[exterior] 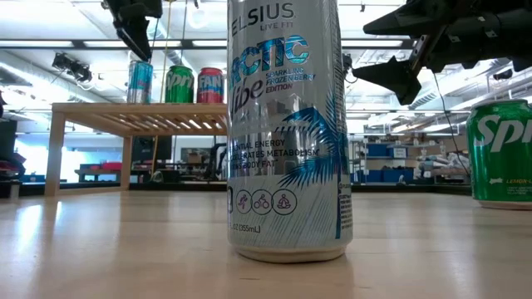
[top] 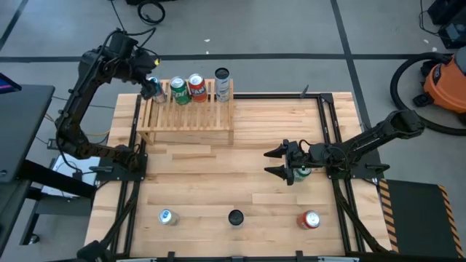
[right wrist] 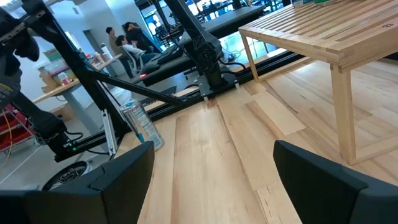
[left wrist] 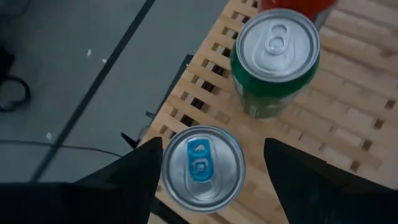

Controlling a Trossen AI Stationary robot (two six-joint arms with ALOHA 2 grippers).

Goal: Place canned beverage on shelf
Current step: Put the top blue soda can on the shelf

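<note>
Table (top: pixel 247 138): light wood. It carries the shelf at the far left and loose cans along the near edge.
Shelf (top: pixel 188 120): slatted rack with four cans in a row along its far edge and bare slats in front of them.
Left gripper (top: pixel 151 86): above the shelf's left end, fingers astride the blue-tabbed can (left wrist: pixel 202 168). One finger (left wrist: pixel 134 180) is at the can's rim. The other (left wrist: pixel 305 180) stands clear of it, so the fingers look parted, not clamped.
Right gripper (top: pixel 275 162): hovers over mid-table with its fingers spread and nothing between them. A green can (top: pixel 301 173) stands just beside it.
Task's can: the blue-tabbed can stands upright on the shelf's corner slats, next to the green-walled can (left wrist: pixel 273 62).
Step in hand: probably the release at the end of one placement.
Next move: a straight lift of the left gripper, so that neither finger drags the can off the shelf's edge. After that the right gripper needs to come down around the green can beside it.
Waiting cans: a silver one (top: pixel 167 216), a dark-topped one (top: pixel 235 217) and a red one (top: pixel 311 219).
Left wrist view only: shows the gap between finger and can.
Low view only: shows the can's base seated on the shelf and the right gripper held well above the table.
</note>
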